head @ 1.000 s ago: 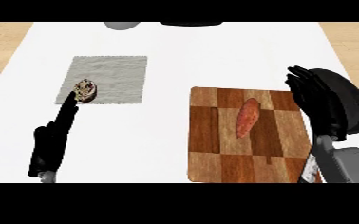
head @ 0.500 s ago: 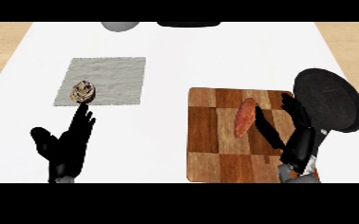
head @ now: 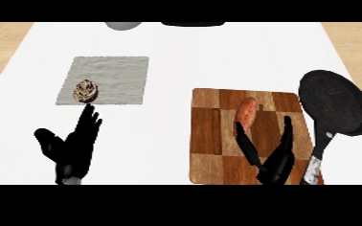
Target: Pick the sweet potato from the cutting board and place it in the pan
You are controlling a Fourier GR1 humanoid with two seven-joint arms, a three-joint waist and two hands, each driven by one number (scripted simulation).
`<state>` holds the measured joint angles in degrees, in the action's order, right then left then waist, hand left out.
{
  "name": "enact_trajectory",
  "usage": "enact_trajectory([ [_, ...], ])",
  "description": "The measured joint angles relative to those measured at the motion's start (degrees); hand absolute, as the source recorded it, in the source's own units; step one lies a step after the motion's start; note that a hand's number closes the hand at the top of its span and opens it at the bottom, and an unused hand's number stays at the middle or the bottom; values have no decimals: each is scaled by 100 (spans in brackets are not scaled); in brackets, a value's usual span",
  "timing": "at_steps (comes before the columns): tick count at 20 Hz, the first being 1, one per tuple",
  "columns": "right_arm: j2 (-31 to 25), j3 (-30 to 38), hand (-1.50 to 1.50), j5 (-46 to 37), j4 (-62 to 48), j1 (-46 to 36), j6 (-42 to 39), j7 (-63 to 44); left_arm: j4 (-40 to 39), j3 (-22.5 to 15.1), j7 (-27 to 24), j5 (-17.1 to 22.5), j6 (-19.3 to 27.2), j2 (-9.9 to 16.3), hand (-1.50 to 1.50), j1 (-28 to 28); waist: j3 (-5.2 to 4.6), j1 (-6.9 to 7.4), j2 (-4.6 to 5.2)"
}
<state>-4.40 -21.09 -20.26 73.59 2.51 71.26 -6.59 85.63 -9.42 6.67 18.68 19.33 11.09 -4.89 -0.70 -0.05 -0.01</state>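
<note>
Sweet potato [head: 247,111] lies on the board [head: 212,148], upper middle. Right hand [head: 274,162] sits over the board just below it, fingers [head: 244,141] spread wide, holding nothing. Pan [head: 332,103] overlaps the board's right edge. Left hand [head: 71,148] open, resting lower left.

No text, label, brand, number or sign can be read anywhere on the counter or on the things that lie on it.
</note>
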Motion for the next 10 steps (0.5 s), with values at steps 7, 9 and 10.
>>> enact_trajectory([
  [7, -130, 524, -150, -847, -528, -520, -538, -1521, -116, -25, -37, -13, -52, -47, 0, 65, -15, 61, 10],
  [9, -250, 517, -150, -955, -649, -634, -967, -1976, -125, -50, -71, -45, -53, -61, 0, 77, -39, 104, 0],
  [10, -365, 531, -150, -1004, -741, -685, -1219, -2198, -130, -51, -64, -54, -53, -52, 0, 95, -55, 118, 0],
])
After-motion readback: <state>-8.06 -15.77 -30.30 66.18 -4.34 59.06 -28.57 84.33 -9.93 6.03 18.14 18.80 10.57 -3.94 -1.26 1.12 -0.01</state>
